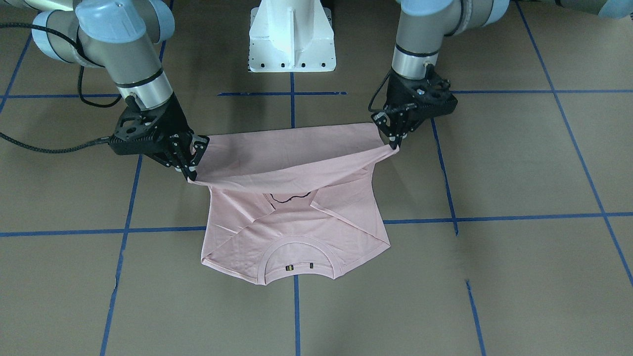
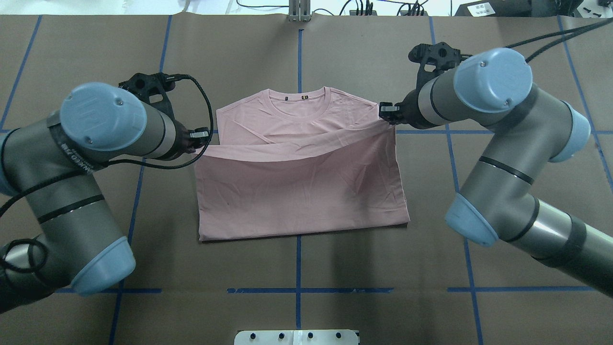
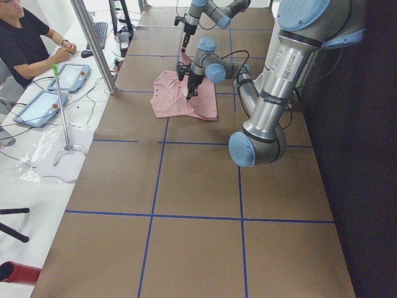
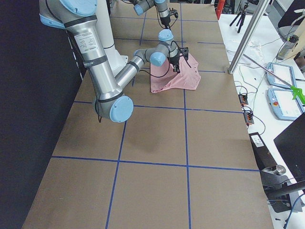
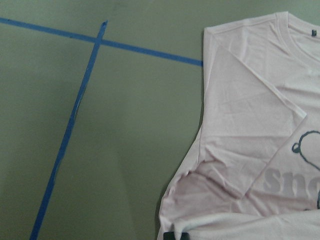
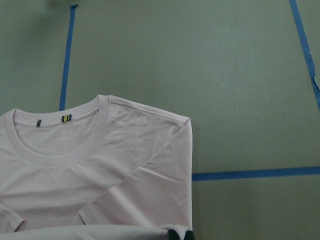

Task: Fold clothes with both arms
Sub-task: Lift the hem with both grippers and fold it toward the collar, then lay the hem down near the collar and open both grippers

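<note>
Found the left pincer (image 1: 394, 143) pressed together on one hem corner of the shirt (image 2: 301, 191). Found the right pincer (image 1: 190, 170) likewise pinching the opposite hem corner. Noted the hem edge raised and stretched between both, sagging slightly at mid-span. Noted the rest lying flat on the worktop (image 2: 335, 268), centred before the robot, collar (image 1: 298, 243) on the side away from it, sleeves folded inward over the print. Judged the cloth light, thin and limp: no stiffness, prone to sag, wrinkle and slide over itself; not fragile. Judged the hem corners the correct hold, at matched height and under light tension, to keep the fold line straight. Judged slack or uneven travel likely to skew the fold.
</note>
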{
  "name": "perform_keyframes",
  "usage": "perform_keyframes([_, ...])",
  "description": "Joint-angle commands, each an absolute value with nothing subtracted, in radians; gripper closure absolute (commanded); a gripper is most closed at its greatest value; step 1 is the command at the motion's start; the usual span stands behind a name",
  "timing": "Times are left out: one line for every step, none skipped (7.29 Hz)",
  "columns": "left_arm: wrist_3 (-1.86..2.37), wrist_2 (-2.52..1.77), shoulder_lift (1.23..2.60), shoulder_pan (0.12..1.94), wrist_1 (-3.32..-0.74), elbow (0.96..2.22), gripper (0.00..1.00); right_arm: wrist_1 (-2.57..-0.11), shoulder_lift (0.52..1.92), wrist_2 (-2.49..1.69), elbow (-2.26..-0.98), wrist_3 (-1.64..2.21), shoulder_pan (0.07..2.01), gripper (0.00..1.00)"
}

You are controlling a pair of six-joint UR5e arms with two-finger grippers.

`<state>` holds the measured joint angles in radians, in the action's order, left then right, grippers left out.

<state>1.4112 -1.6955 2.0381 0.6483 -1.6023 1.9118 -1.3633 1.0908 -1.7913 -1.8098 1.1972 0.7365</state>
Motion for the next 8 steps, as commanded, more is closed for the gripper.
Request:
perform_keyframes([1.355,-1.697,2.072,0.728,-1.811,1.676,1.00,-1.361,0.976,-1.792,-1.619,1.192,0.799,1.00])
perform_keyframes([1.353,-1.697,2.086,0.739,-1.872,1.610,1.00,-1.359,0.932,-1.793,-1.545,1.192,0.808,1.00])
perform_keyframes([1.353,-1.695,2.107,0.741,-1.906,1.541,1.00,-1.358,0.892,-1.793,-1.469,1.190,0.811,1.00])
perform_keyframes([1.351,-1.695,2.115,0.741,-1.934,1.499,1.00,-1.324,0.872,-1.792,-1.413,1.190,0.822,1.00])
perform_keyframes([1.353,-1.695,2.117,0.741,-1.948,1.491,1.00,-1.222,0.870,-1.792,-1.343,1.195,0.825,1.00])
perform_keyframes([1.354,-1.695,2.135,0.741,-1.947,1.490,1.00,-1.192,0.864,-1.792,-1.318,1.195,0.828,1.00])
perform_keyframes([1.358,-1.695,2.150,0.741,-1.944,1.489,1.00,-1.192,0.851,-1.792,-1.318,1.196,0.828,1.00])
perform_keyframes([1.359,-1.695,2.155,0.741,-1.944,1.491,1.00,-1.190,0.845,-1.793,-1.319,1.197,0.828,1.00])
